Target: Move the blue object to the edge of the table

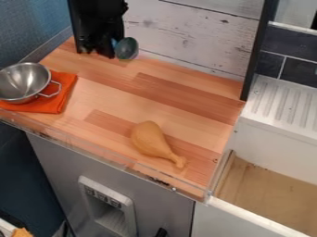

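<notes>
At the top left of the camera view, the black gripper [99, 40] hangs low over the back of the wooden table [127, 83]. Right beside it, on its right side, is a rounded dark blue-green object [127, 48] with a brighter blue edge on its left. Part of this object is hidden behind the gripper, and I cannot tell whether the two touch.
A tan toy drumstick [152, 141] lies near the table's front right. On the left, a metal bowl [23, 82] sits on an orange cloth [60, 95]. A clear rim [111, 159] runs along the front edge; a white sink unit [272, 139] adjoins the right side.
</notes>
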Tool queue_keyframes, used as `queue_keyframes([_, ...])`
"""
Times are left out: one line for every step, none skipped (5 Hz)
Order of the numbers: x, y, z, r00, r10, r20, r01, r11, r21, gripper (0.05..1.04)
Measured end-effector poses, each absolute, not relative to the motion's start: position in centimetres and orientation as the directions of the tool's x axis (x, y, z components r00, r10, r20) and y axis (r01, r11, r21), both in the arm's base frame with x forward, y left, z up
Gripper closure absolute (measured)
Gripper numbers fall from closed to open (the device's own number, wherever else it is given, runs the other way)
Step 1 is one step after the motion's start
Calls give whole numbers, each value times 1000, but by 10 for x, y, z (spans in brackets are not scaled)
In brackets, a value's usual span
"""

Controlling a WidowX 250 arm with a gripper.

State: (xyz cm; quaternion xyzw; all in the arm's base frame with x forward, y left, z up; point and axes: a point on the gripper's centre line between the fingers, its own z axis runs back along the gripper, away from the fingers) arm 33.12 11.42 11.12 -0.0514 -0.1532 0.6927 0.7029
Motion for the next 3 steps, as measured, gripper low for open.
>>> queue_keyframes([304, 124, 106, -15, 989, 146, -967, 23, -254, 748])
queue_keyframes([279, 125, 91, -11, 990, 143, -977, 20, -212, 748])
queue_keyframes([264, 132, 78, -11, 989, 151, -984, 16, -177, 748])
